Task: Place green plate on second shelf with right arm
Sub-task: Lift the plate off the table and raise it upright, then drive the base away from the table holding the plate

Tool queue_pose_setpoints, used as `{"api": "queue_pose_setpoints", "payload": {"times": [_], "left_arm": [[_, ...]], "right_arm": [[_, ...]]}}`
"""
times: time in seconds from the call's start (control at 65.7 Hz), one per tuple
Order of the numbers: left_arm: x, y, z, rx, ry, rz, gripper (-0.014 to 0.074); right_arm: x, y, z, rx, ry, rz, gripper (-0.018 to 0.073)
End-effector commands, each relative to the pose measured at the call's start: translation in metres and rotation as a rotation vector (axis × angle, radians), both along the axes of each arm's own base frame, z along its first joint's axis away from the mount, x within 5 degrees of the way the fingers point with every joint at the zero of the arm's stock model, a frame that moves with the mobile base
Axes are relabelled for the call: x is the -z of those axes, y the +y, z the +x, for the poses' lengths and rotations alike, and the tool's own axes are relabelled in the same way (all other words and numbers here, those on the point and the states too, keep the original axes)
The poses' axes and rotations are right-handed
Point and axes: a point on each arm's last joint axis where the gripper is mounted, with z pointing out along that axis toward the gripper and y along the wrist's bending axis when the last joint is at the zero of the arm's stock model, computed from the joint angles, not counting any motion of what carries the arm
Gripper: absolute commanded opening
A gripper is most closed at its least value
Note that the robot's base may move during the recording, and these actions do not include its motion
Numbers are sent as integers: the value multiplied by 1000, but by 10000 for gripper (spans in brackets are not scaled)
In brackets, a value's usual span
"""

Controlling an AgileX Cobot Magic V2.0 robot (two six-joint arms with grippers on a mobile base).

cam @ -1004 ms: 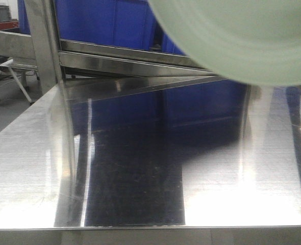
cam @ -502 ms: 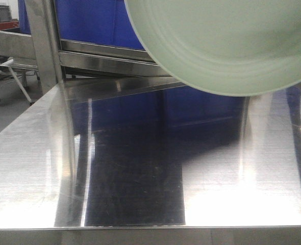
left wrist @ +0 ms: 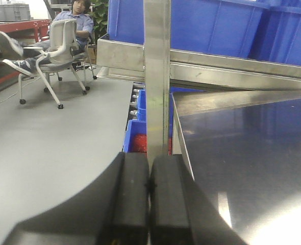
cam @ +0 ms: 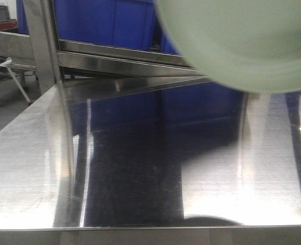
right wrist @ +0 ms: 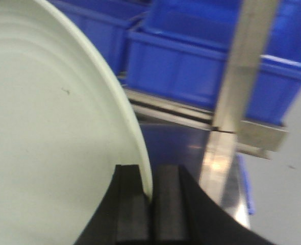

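Observation:
The pale mint-green plate point(cam: 242, 41) hangs in the air at the top right of the front view, above the steel shelf surface point(cam: 140, 153). In the right wrist view the plate point(right wrist: 43, 117) fills the left half. My right gripper point(right wrist: 150, 196) is shut on the plate's rim, one black finger on each side. The right gripper itself is hidden in the front view. My left gripper point(left wrist: 149, 186) is shut and empty, hovering at the left edge of the steel surface point(left wrist: 252, 148).
A steel upright post point(cam: 41, 46) stands at the back left and shows in the left wrist view point(left wrist: 157, 66). Another post point(right wrist: 237, 87) is right of the plate. Blue bins point(cam: 104, 23) sit on a steel rail point(cam: 120, 56) behind. A seated person point(left wrist: 71, 30) is far left.
The plate swung left and lower half a second ago, then moved back right and closer to the camera, blurred. A dark shadow has appeared at the front edge of the shelf surface.

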Motion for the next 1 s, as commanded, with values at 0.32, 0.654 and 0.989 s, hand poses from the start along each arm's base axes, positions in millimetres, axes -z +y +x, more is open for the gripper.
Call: {"api": "queue_pose_setpoints", "payload": {"times": [0.32, 0.654, 0.989], "left_arm": [[5, -1, 0, 8, -68, -5, 130], [5, -1, 0, 8, -68, -5, 130], [5, -1, 0, 8, -68, -5, 130]], "right_arm": [[-40, -27, -40, 209, -304, 48, 25], [-40, -27, -39, 209, -305, 48, 25], [-40, -27, -39, 209, -305, 48, 25]]}}
